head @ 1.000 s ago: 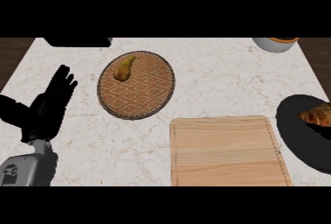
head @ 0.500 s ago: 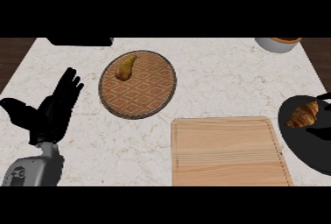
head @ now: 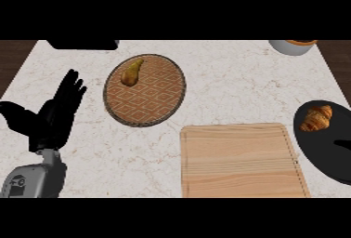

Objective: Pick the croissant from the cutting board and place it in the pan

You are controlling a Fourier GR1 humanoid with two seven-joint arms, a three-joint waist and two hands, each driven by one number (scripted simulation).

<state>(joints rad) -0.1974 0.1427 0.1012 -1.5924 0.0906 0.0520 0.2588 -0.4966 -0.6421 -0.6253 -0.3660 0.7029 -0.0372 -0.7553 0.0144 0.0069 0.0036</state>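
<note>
Left hand [head: 55,116], open with fingers up, rests at the counter's [head: 233,83] left edge; the right hand is out of sight but for a fingertip. Flaky, ridged croissant [head: 316,118] lies in the matte black pan [head: 322,153], near its upper rim, off the bare pale-grained board [head: 238,160]. Risk, as judged: so near the rim, a nudge could tip it out. Oval woven tray [head: 147,100] holds a pear [head: 132,72].

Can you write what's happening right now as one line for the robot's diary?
croissant: in pan | board: bare | left robot hand: open, resting | right robot hand: out of view but for a fingertip
</note>
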